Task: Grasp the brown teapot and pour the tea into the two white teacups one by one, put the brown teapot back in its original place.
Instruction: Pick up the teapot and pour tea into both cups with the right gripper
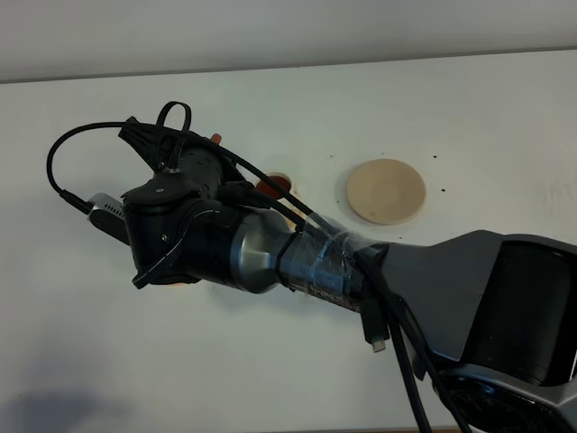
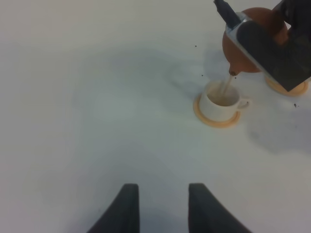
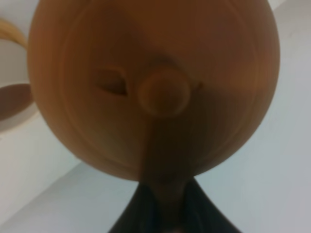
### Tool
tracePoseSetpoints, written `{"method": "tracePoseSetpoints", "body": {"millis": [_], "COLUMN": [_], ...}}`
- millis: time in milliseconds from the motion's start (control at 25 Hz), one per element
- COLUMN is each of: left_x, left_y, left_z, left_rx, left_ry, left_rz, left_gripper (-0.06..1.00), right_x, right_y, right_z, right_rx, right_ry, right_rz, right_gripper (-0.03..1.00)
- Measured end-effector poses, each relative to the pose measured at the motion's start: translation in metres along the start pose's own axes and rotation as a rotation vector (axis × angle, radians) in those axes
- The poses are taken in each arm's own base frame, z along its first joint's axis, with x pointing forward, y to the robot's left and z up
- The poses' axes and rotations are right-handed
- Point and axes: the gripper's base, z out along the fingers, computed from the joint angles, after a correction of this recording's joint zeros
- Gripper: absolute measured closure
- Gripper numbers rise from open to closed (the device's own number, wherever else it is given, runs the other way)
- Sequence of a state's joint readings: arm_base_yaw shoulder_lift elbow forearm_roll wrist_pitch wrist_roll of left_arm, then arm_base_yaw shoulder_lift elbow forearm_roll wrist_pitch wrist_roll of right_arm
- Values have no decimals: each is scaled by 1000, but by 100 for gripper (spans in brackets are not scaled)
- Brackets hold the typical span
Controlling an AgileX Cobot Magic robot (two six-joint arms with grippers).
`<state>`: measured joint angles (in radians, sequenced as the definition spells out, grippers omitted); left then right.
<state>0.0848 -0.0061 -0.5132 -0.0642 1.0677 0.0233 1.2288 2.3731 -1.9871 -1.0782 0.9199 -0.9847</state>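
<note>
—Pouring is under way, then? How far along is the job judged to be?

—Partway. The teapot point(image 2: 231, 54) is held tilted above a cup point(image 2: 221, 99) on its orange coaster point(image 2: 214, 119), and a thin stream of tea point(image 2: 226, 86) is seen falling into it.

—And what is it gripped by?

—The right gripper point(image 3: 164, 206), closed tight on the handle point(image 3: 163, 170). The left gripper point(image 2: 163, 208) is positioned well apart over the table point(image 2: 97, 97), fingers point(image 2: 127, 211) spread, nothing held.

—Is the other cup filled?

—Yes, dark tea is seen in it; a second orange coaster point(image 2: 287, 89) is glimpsed behind the right gripper. The beige coaster point(image 1: 386, 191) is seen bare, so the return is yet to be made.
</note>
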Motion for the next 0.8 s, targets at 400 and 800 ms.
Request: {"method": "tracePoseSetpoints", "body": {"millis": [400,800], "left_x": [0,0], "left_y": [0,0], "left_z": [0,0], "left_rx": [0,0], "left_ry": [0,0], "left_rz": [1,1], "left_gripper": [69,69], "right_x": [2,2], "right_y": [-2,-2], "right_z": [0,-1], "right_rx": [17,14], "right_ry": [25,30], "right_rz": [-27,-33], "right_gripper": [88,88]}}
